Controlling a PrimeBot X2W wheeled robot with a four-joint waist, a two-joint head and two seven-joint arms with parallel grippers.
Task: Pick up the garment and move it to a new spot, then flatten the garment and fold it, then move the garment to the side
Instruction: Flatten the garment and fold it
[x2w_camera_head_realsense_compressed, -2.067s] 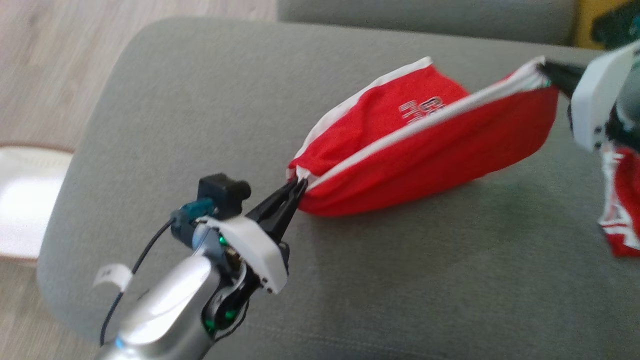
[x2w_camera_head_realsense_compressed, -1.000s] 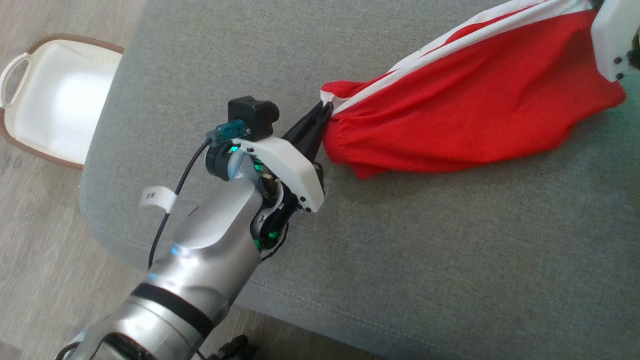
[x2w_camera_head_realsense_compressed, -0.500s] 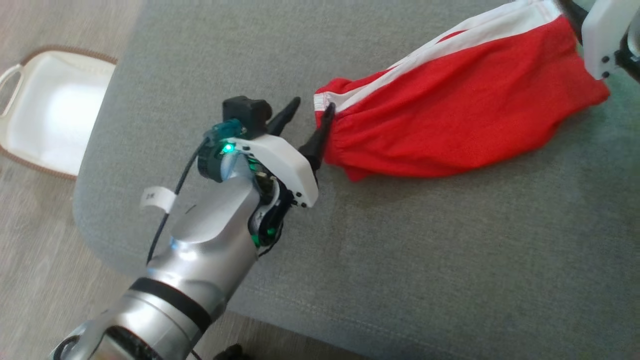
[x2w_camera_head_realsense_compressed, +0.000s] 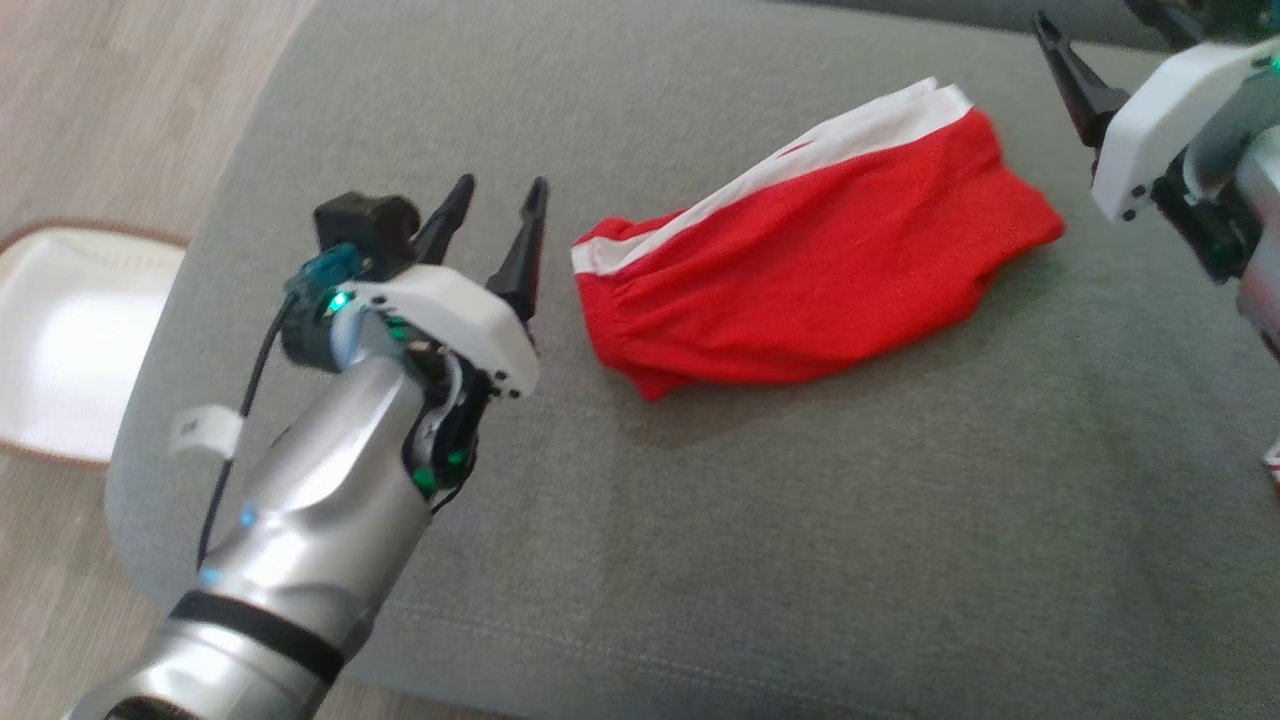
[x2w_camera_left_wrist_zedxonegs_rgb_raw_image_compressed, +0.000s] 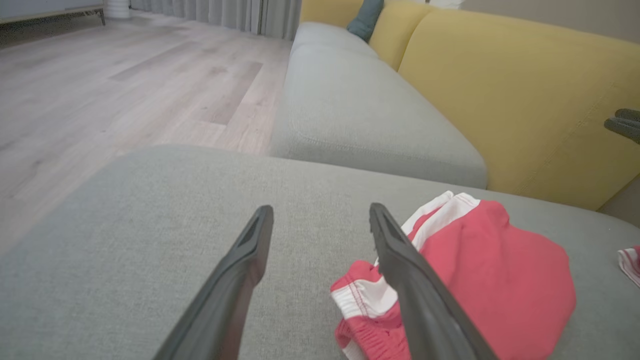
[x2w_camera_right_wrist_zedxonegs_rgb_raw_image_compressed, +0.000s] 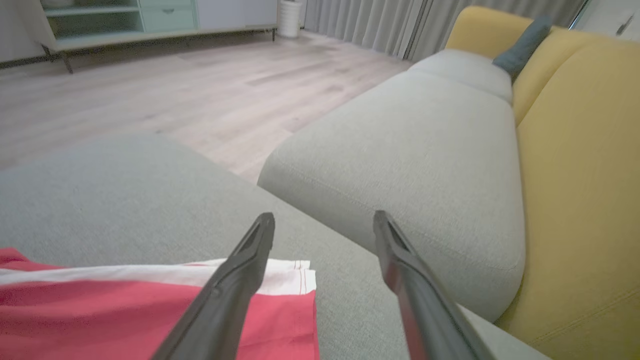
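Observation:
The garment (x2w_camera_head_realsense_compressed: 810, 290), red shorts with a white side stripe, lies folded flat on the grey sofa cushion (x2w_camera_head_realsense_compressed: 760, 520). My left gripper (x2w_camera_head_realsense_compressed: 502, 183) stands open just left of the garment's waistband end, apart from it, nothing between its fingers. In the left wrist view the left gripper (x2w_camera_left_wrist_zedxonegs_rgb_raw_image_compressed: 321, 209) points past the garment (x2w_camera_left_wrist_zedxonegs_rgb_raw_image_compressed: 490, 270), which lies to its right. My right gripper (x2w_camera_head_realsense_compressed: 1095, 20) is open beyond the garment's far right end, one finger partly cut off by the frame. The right gripper (x2w_camera_right_wrist_zedxonegs_rgb_raw_image_compressed: 325, 216) is clear of the white-striped corner of the garment (x2w_camera_right_wrist_zedxonegs_rgb_raw_image_compressed: 150, 310).
A white basket (x2w_camera_head_realsense_compressed: 60, 340) sits on the wooden floor left of the cushion. Another red-and-white cloth (x2w_camera_head_realsense_compressed: 1272, 462) peeks in at the right edge. A second grey cushion (x2w_camera_left_wrist_zedxonegs_rgb_raw_image_compressed: 360, 115) and the yellow sofa back (x2w_camera_left_wrist_zedxonegs_rgb_raw_image_compressed: 525, 100) lie beyond.
Both grippers have opened and let go of the garment, which has settled flat on the cushion. Both have drawn back from its ends. The head camera has shifted.

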